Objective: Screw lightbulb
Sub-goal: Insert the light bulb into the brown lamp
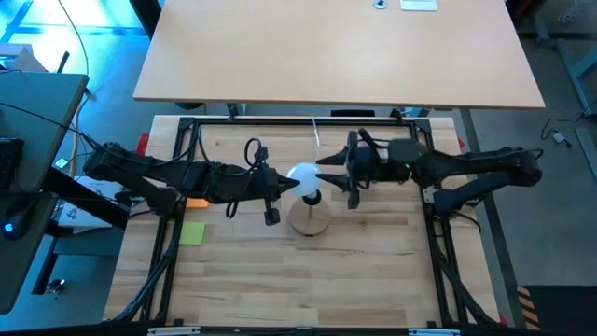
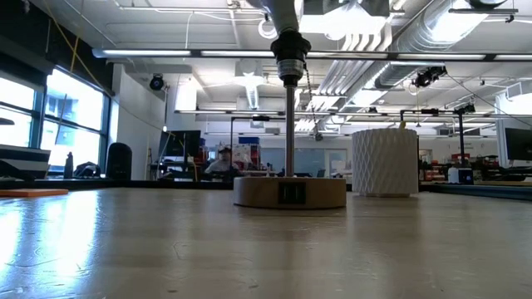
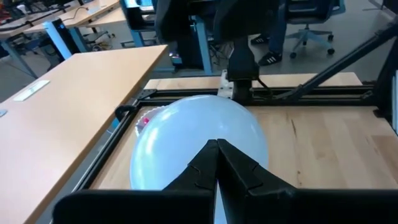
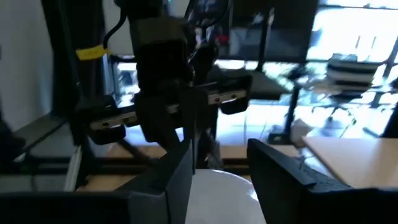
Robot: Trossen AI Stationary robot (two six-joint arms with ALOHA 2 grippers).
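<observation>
The white lightbulb (image 1: 303, 175) sits high above the table on the black-topped stem (image 2: 289, 124) of the round wooden disc (image 2: 289, 192). Its neck is in the black top (image 2: 289, 54). My left gripper (image 1: 283, 187) is shut, and its tip is at the globe (image 3: 186, 137) on the side toward the table's left. My right gripper (image 4: 217, 155) comes level from the table's right. It is open, with one finger on each side of the globe's top (image 4: 221, 186). My left gripper's shut fingertips (image 3: 217, 155) point almost level at the globe's left side. The fingers hide whether they touch it. My right gripper's fingers (image 4: 180, 171) flank the globe level from the right. Whether they touch it, I cannot tell.
A white latticed cup (image 2: 384, 162) with pink items stands on the table behind the disc. A green note (image 1: 192, 233) and an orange piece (image 1: 196, 203) lie at the left. A tan desk (image 1: 336, 47) stands beyond the far edge. The table's near half is bare wood (image 1: 308, 280).
</observation>
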